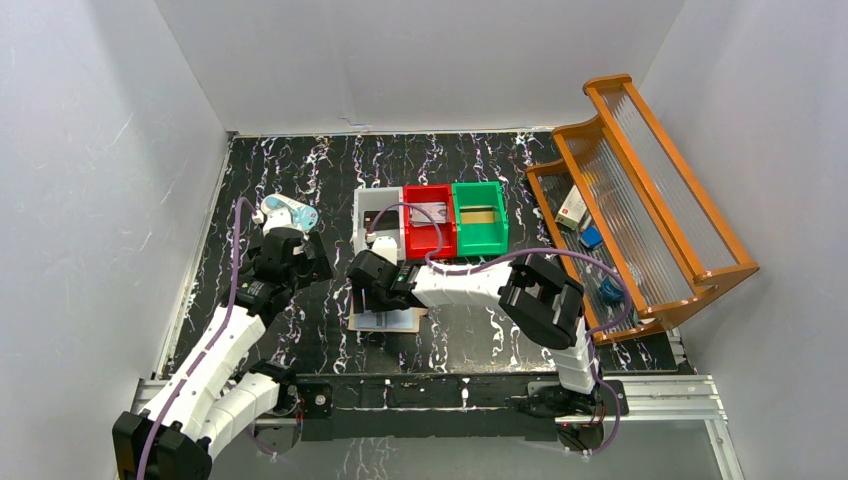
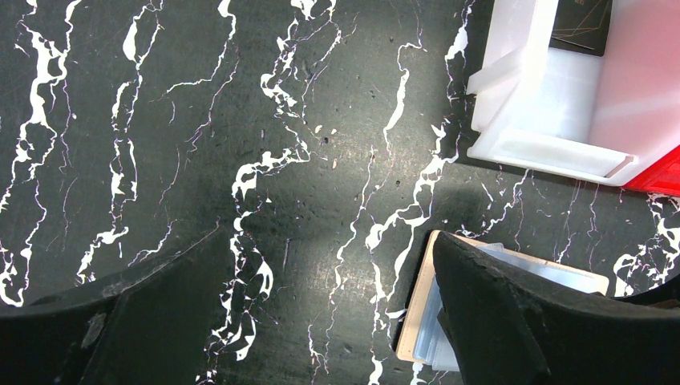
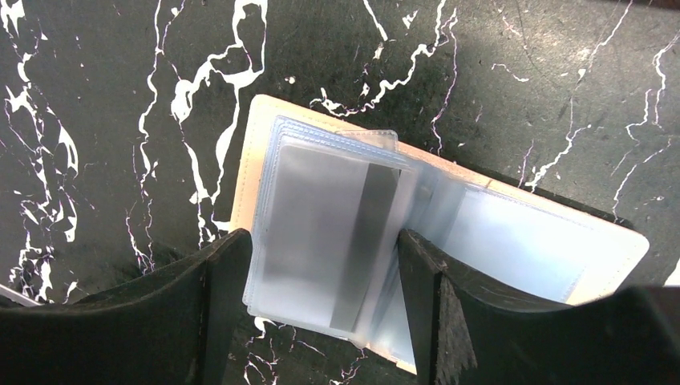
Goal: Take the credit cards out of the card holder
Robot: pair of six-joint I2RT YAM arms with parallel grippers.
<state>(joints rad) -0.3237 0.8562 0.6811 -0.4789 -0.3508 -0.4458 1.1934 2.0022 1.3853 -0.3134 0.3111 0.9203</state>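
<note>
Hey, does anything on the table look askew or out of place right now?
Only the card holder: it lies open and skewed, clear sleeves splayed, a silvery card still inside. Nothing looks spilled or damaged.

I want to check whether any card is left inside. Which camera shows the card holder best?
The right wrist view: the card holder lies open mid-frame, a silvery-grey card visible in its clear sleeve. The left wrist view catches only part of it, behind a finger; the top view shows a sliver beneath the right gripper.
</note>
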